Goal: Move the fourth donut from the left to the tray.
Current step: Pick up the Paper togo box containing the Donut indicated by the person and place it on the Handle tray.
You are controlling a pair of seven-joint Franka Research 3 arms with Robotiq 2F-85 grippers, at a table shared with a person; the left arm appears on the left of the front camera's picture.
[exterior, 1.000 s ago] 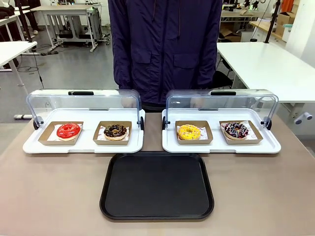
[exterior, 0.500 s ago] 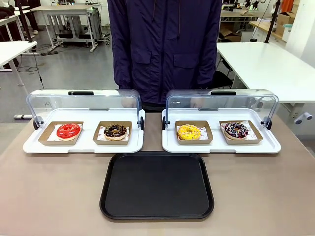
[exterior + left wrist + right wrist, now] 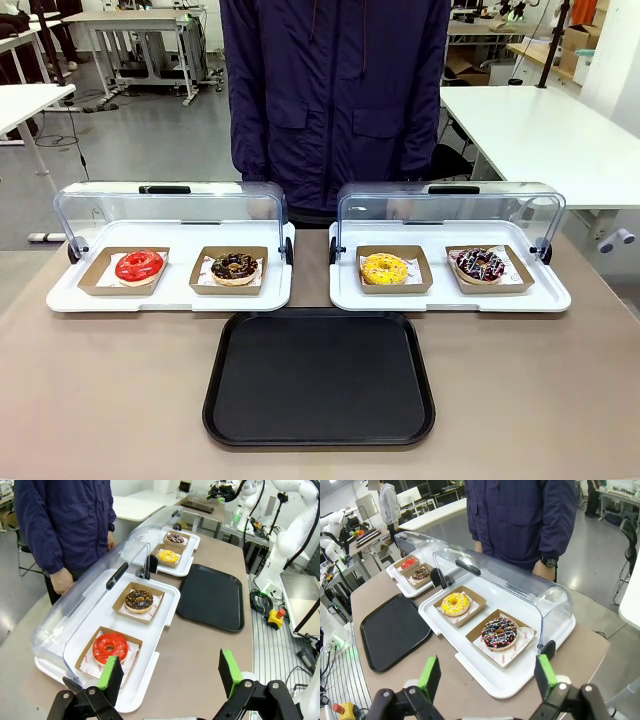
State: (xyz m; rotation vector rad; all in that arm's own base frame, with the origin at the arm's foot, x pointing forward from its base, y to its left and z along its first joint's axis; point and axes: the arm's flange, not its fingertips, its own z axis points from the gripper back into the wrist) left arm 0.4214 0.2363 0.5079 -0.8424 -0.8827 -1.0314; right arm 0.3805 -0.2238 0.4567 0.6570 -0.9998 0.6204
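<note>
Sitting in a cardboard holder (image 3: 453, 251) at the right end of the right display case (image 3: 450, 299), the fourth donut (image 3: 481, 264) rests just beyond the black tray (image 3: 320, 378) on the desk (image 3: 100, 400). The left gripper (image 3: 170, 672) and right gripper (image 3: 487, 676) hang released, jaws spread wide, grasping nothing. A person (image 3: 335, 100) stands at the far side.

Black tray (image 3: 318, 385), chocolate fourth donut (image 3: 468, 266) striped white-pink.

tray (image 3: 318, 380): matt black plastic | lids (image 3: 170, 205): clear glossy plastic | holders (image 3: 258, 254): brown cardboard
</note>
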